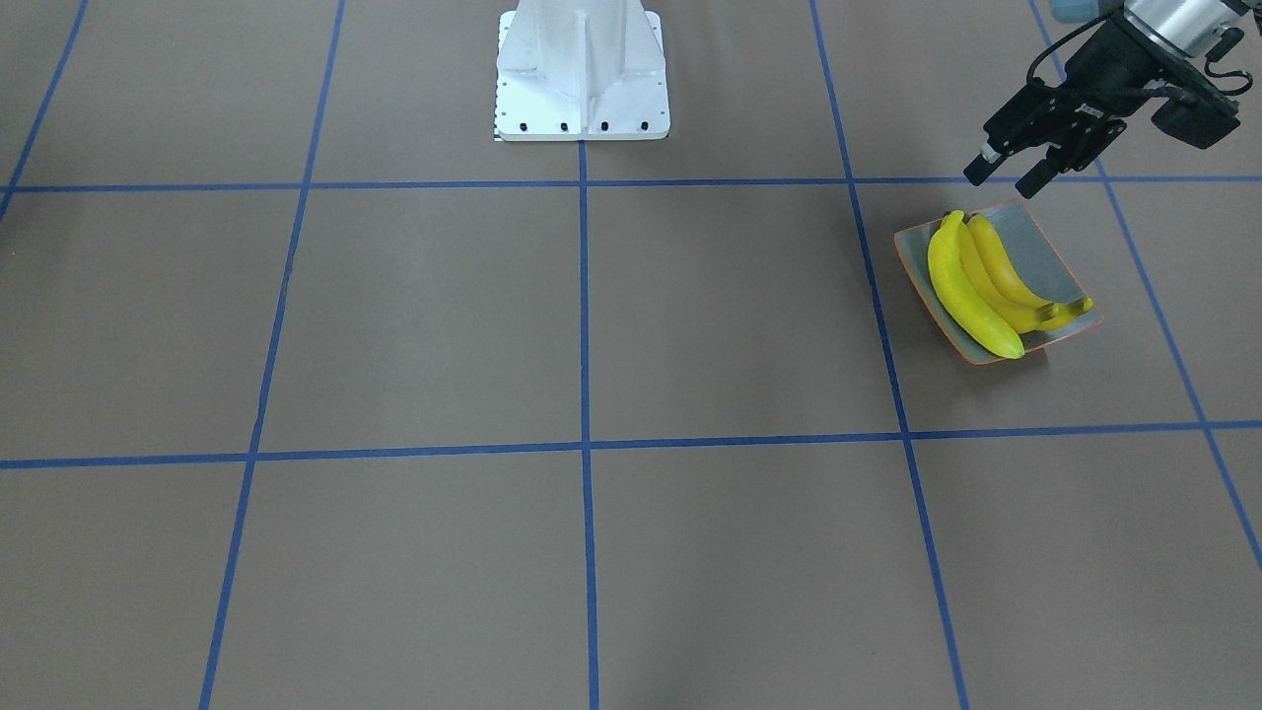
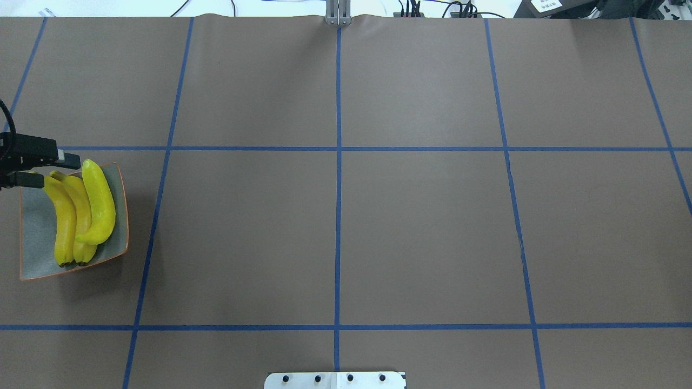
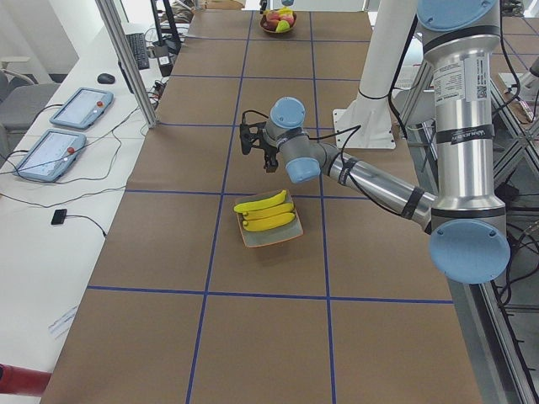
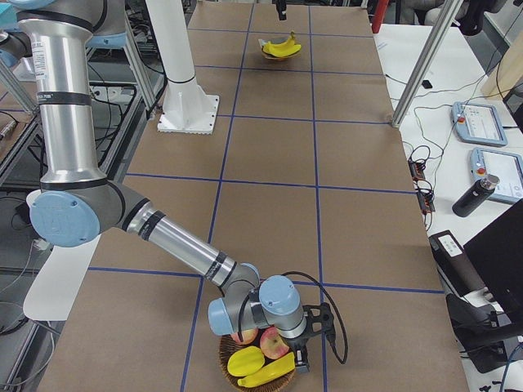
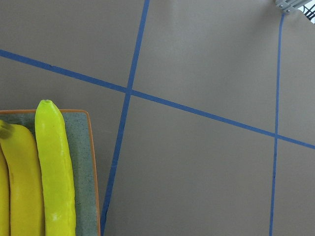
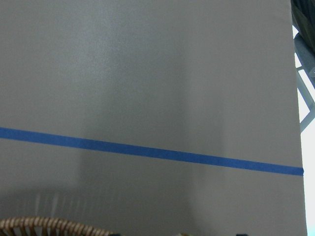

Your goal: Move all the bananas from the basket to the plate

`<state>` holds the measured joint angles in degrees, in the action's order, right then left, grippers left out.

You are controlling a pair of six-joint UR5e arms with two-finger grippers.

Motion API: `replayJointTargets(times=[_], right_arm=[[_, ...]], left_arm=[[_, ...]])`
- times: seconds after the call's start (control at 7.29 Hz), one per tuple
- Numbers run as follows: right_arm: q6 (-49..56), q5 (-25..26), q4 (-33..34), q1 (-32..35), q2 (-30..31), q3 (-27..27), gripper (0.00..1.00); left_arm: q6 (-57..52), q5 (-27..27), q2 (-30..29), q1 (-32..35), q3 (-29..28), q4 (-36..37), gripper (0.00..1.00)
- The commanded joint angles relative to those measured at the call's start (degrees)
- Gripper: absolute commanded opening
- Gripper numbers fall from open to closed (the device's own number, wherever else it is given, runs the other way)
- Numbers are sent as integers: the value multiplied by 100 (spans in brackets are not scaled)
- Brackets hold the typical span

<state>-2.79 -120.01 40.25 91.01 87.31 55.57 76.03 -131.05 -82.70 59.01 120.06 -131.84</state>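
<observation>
Big brown table (image 1: 444, 325) with a blue tape grid, and both arms are stretched out to opposite ends. The left arm (image 3: 379, 181) reaches over the plate (image 1: 1035, 247) at the robot's left end. The right arm (image 4: 176, 241) is bent down low at the wicker basket (image 6: 49, 225), way over at the far right end. The plate sits flat on the table with three bananas (image 1: 971, 296) lying side by side in it, touching each other. One more banana (image 4: 274, 372) is in the basket next to some apples (image 4: 274, 341). The left gripper (image 1: 1004, 177) hangs just past the plate's edge, fingers apart, holding nothing. The right gripper (image 4: 302, 355) is right at the basket's banana, and it's open, just starting to close.
</observation>
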Motion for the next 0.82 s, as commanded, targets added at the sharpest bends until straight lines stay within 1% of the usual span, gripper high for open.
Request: replayJointTargets(times=[0.0, 0.27, 0.41, 0.55, 0.69], right_arm=[[33, 327, -8, -83, 84, -46, 83], [77, 452, -17, -92, 146, -38, 81], [77, 566, -104, -92, 181, -46, 72], [77, 593, -148, -92, 190, -46, 58], [69, 602, -149, -162, 164, -38, 42]], left_arm=[[0, 0, -44, -12, -9, 0, 100], [0, 0, -96, -12, -9, 0, 100], [0, 0, -97, -12, -9, 0, 100], [0, 0, -97, -12, 0, 0, 100], [0, 9, -88, -12, -9, 0, 100]])
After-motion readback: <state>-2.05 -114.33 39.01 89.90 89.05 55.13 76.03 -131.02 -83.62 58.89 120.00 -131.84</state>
